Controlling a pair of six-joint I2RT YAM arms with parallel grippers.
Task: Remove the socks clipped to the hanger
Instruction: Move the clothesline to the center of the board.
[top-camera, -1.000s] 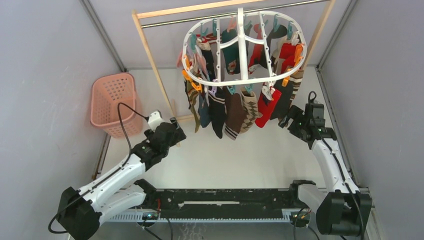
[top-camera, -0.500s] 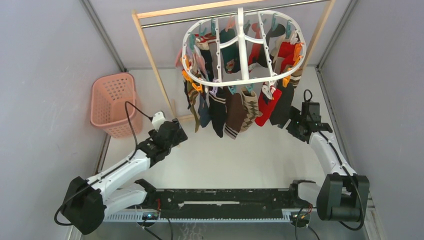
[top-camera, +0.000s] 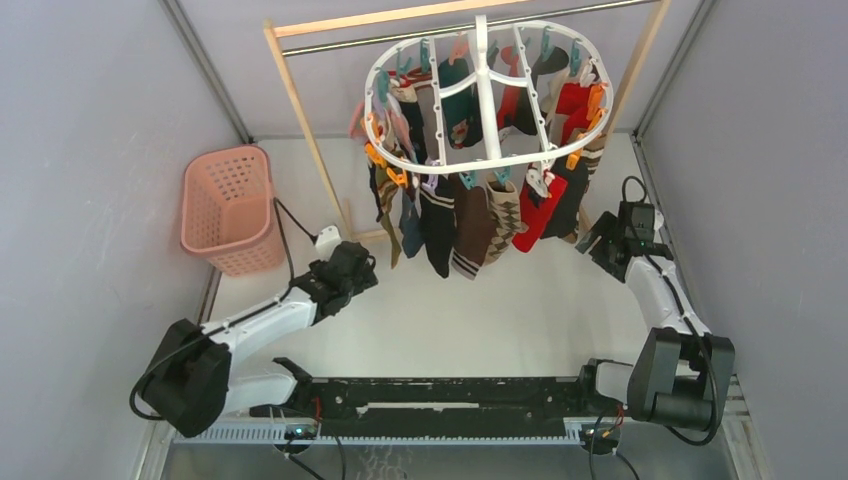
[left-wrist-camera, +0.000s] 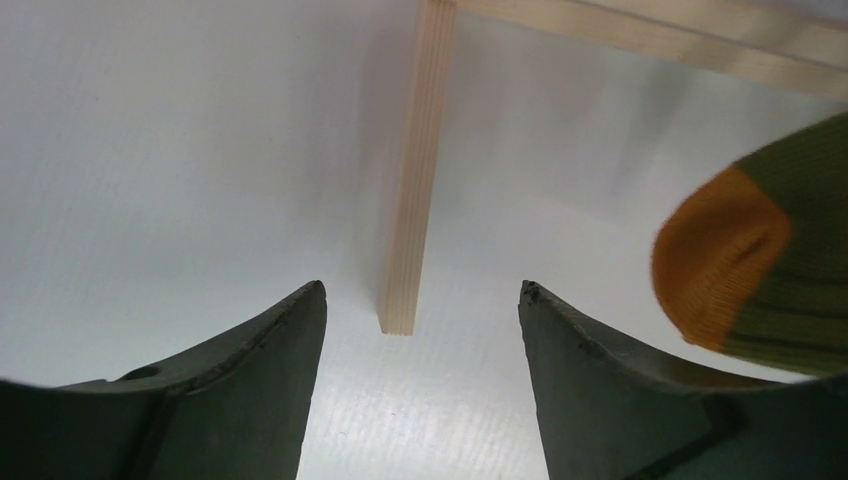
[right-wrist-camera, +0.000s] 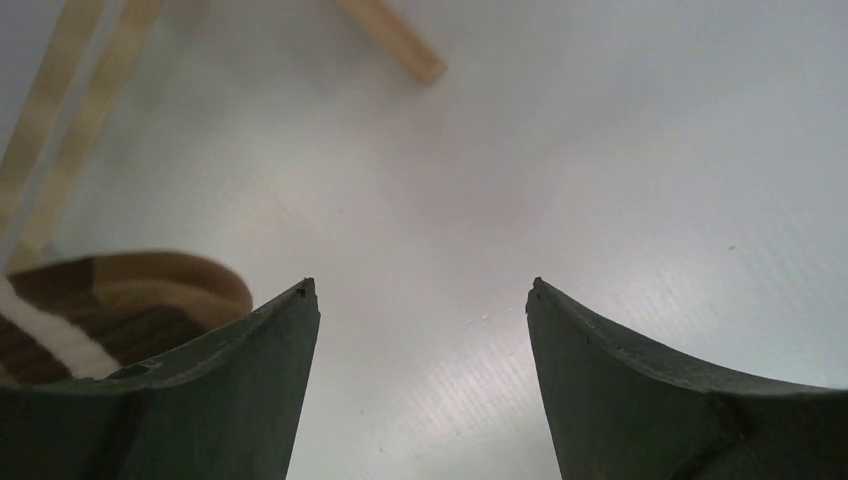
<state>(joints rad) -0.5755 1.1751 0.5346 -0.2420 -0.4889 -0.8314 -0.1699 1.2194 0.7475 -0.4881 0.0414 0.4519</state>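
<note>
White plastic forms the hanger (top-camera: 484, 100), an oval frame hooked on a metal rod (top-camera: 300, 95) above the middle of the worktop's (top-camera: 480, 310) far edge. Socks (top-camera: 470, 225) crowd its clips all round, and every one in view is hanging. I judge the removal barely begun, if at all, with the whole load left. The left gripper (top-camera: 360, 272) sits below the frame's left end, jaws wide and holding nothing, a green sock (left-wrist-camera: 760, 260) with an orange toe just beside it. The right gripper (top-camera: 597, 232), near the right edge, is likewise wide and bare beside a brown striped sock (right-wrist-camera: 110, 310). A pink basket (top-camera: 228, 205) stands toward the far left corner.
</note>
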